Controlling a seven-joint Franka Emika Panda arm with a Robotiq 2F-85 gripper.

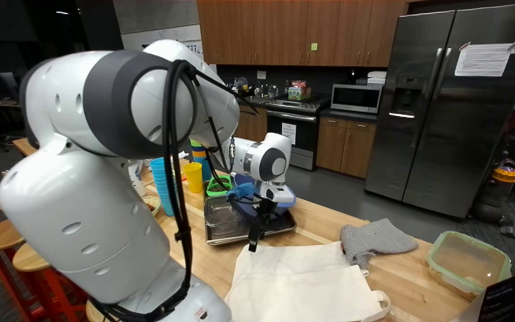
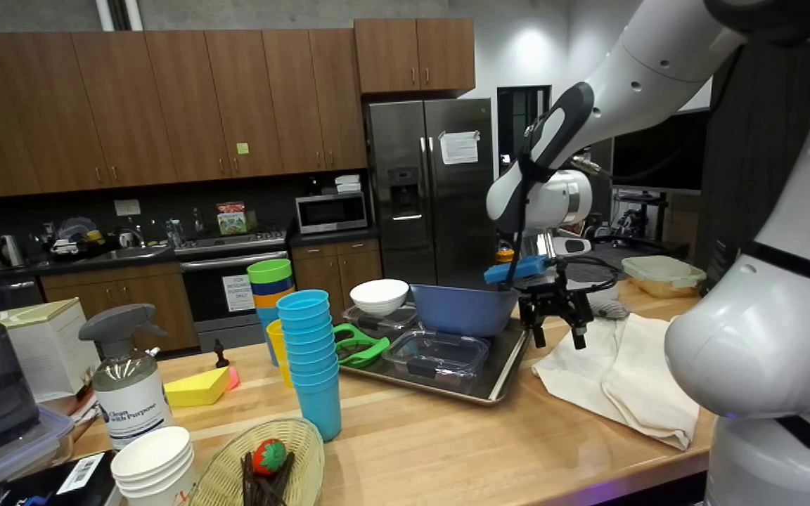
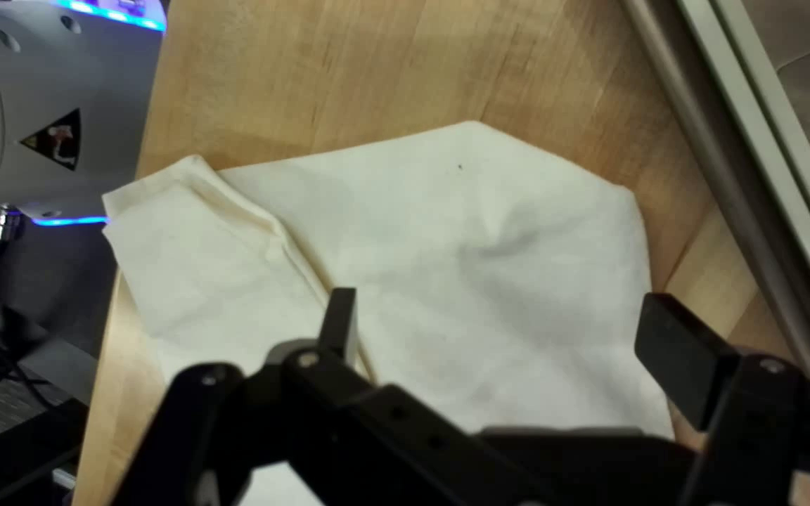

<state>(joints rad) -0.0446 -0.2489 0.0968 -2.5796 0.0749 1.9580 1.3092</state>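
Observation:
My gripper stands open with nothing between its fingers, pointing down over a cream cloth bag. In the wrist view one finger lies over the bag's folded layer, the other by its edge near the metal tray. An exterior view shows the gripper above the bag, its fingertips seemingly just clear of the fabric. From another angle the gripper appears at the bag's far corner; its second finger is hidden there. The bag lies flat, partly folded over, with a handle loop at one corner.
Beside the gripper, the tray bears a blue basin, clear plastic containers, a white bowl and a green item. Grey knitted fabric and a lidded container lie past the bag. Stacked blue cups stand nearby.

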